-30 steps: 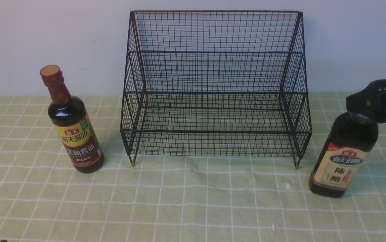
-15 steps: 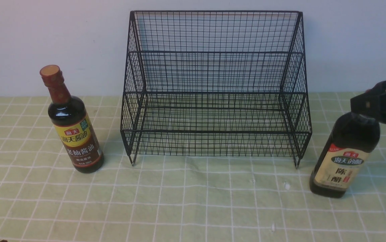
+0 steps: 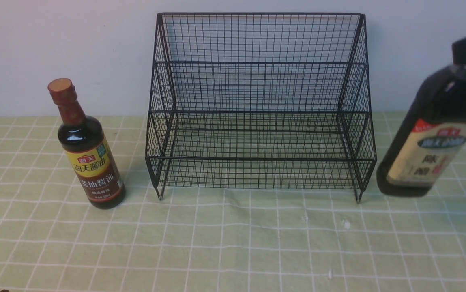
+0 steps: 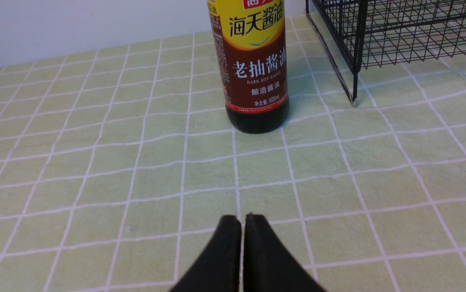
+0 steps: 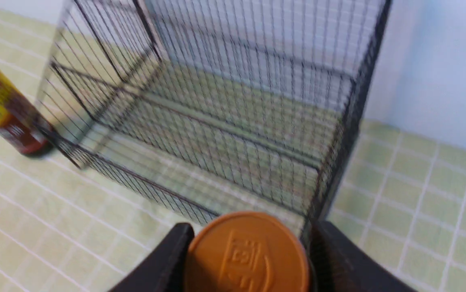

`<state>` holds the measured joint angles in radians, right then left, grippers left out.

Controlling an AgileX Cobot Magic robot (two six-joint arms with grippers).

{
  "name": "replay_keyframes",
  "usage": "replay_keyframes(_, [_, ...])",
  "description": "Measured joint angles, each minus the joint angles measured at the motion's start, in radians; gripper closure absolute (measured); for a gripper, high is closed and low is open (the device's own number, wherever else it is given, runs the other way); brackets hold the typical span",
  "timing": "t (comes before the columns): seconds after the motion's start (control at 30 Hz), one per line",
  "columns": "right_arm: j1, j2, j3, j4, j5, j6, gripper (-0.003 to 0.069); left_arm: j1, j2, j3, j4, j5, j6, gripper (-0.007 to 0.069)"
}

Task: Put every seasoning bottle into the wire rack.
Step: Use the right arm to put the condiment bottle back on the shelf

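Up off the cloth went the vinegar bottle (image 3: 435, 134), the right gripper (image 5: 251, 251) clamped round its neck, presumably to clear the wire rack's (image 3: 261, 158) rim. Beyond the rack's left side stood the soy sauce bottle (image 3: 91, 162), ungrasped; the left gripper (image 4: 233, 243) was clenched on nothing.

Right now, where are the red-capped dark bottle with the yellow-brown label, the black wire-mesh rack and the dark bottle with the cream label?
Red-capped dark bottle (image 3: 93, 168): front view, on its label.
Black wire-mesh rack (image 3: 261, 157): front view, lower front rail.
Cream-labelled dark bottle (image 3: 429, 158): front view, on its label.
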<state>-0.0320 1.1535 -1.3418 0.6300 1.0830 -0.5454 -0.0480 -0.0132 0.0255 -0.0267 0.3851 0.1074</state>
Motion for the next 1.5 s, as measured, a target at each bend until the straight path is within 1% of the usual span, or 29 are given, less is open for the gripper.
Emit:
replay_keyframes(0.03, [0.000, 0.000, -0.035, 0.034, -0.001, -0.002, 0.0326, 0.000, 0.000, 0.000, 0.000, 0.000, 0.000, 0.0631])
replay_keyframes(0.23, [0.000, 0.015, -0.115, 0.132, -0.033, -0.040, 0.0326, 0.000, 0.000, 0.000, 0.000, 0.000, 0.001, 0.0631])
replay_keyframes(0.33, [0.000, 0.072, -0.160, 0.192, -0.047, -0.052, 0.0326, 0.000, 0.000, 0.000, 0.000, 0.000, 0.001, 0.0631])
replay_keyframes(0.53, [0.000, 0.207, -0.240, 0.240, -0.067, -0.061, 0.0326, 0.000, 0.000, 0.000, 0.000, 0.000, 0.001, 0.0631])
replay_keyframes(0.77, [0.000, 0.378, -0.371, 0.247, -0.126, -0.070, 0.0325, 0.000, 0.000, 0.000, 0.000, 0.000, 0.001, 0.0631])
replay_keyframes(1.07, [0.005, 0.511, -0.459, 0.269, -0.189, -0.070, 0.0325, 0.000, 0.000, 0.000, 0.000, 0.000, 0.001, 0.0631])
replay_keyframes(1.3, [0.089, 0.571, -0.466, 0.235, -0.266, -0.108, 0.0325, 0.000, 0.000, 0.000, 0.000, 0.000, 0.000, 0.0631])
replay_keyframes(1.37, [0.130, 0.591, -0.466, 0.194, -0.277, -0.108, 0.0325, 0.000, 0.000, 0.000, 0.000, 0.000, 0.000, 0.0631])
replay_keyframes(1.5, [0.161, 0.612, -0.466, 0.137, -0.278, -0.110, 0.0325, 0.000, 0.000, 0.000, 0.000, 0.000, 0.000, 0.0631])
